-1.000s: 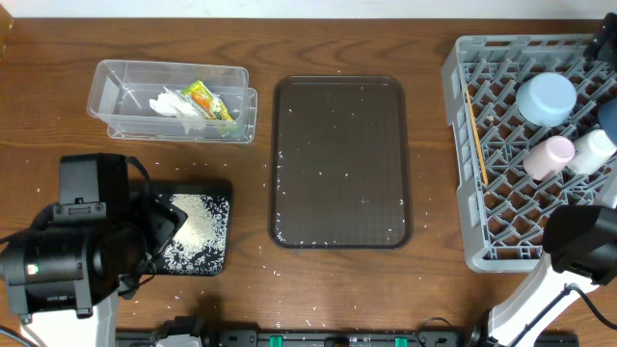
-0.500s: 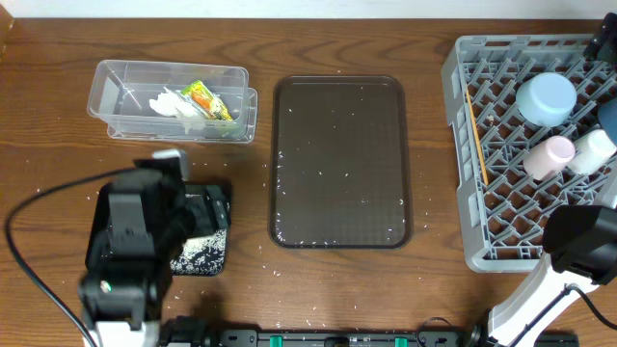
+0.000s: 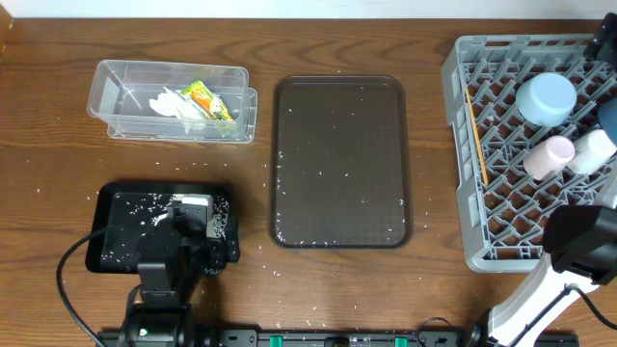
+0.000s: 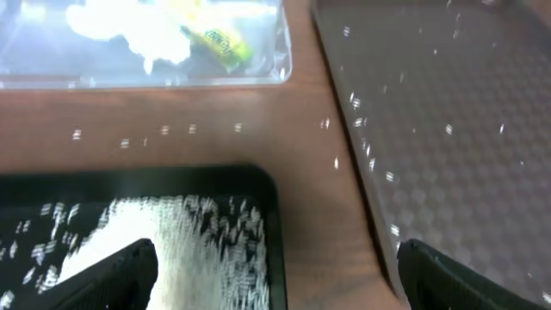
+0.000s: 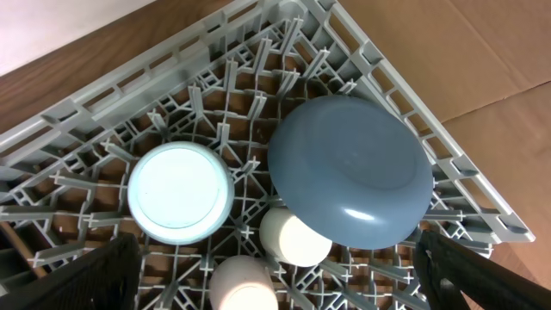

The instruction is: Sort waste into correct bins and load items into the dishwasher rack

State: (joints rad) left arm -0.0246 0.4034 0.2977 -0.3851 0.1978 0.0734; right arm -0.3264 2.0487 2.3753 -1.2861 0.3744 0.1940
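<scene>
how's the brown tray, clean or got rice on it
Not clean: white rice grains lie scattered on the brown tray, thickest along its left and front edges.

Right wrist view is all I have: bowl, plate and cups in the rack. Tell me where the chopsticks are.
Observer: The chopsticks lie along the left side of the dishwasher rack, seen from overhead.
Operator: Report on the brown tray.
Observer: The serving tray carries only scattered rice grains; no dishes are on it.
Operator: Now give me the paper waste.
Observer: The napkin and the wrapper both sit inside the clear tub.
</scene>
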